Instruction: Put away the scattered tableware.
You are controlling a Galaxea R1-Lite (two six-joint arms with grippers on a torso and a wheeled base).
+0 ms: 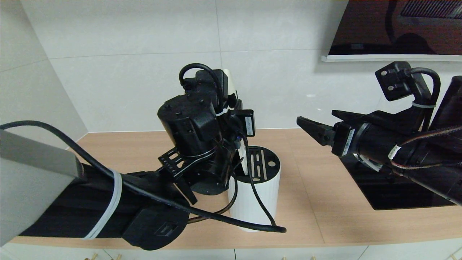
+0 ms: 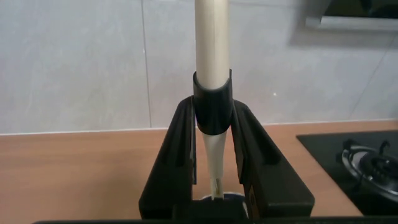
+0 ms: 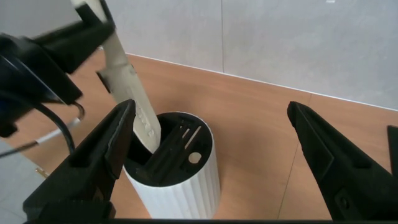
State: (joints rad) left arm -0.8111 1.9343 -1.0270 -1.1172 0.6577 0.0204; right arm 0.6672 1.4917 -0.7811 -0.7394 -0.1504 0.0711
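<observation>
Within white slotted holder [image 3: 186,183], cream knife [image 3: 127,81] tip.

A cream-handled knife [image 2: 213,43] stands nearly upright, its blade tip inside the white ribbed holder [image 1: 258,195].

Holder [image 1: 254,202]: white ribbed plastic, matt, black slotted top. Knife [image 2: 212,37]: smooth cream handle, glossy black collar. Counter [image 1: 310,202]: matt wood-grain. Cooktop [image 1: 397,195] at 3 o'clock: glossy black glass.

The holder [image 1: 254,195] sits on the counter [image 1: 310,202], left gripper [image 2: 214,180] directly above it with the utensil [image 2: 213,43] reaching down to the holder's top, cooktop [image 1: 393,191] off to the right, right gripper [image 3: 208,121] above that, wall [image 1: 126,72] behind.
</observation>
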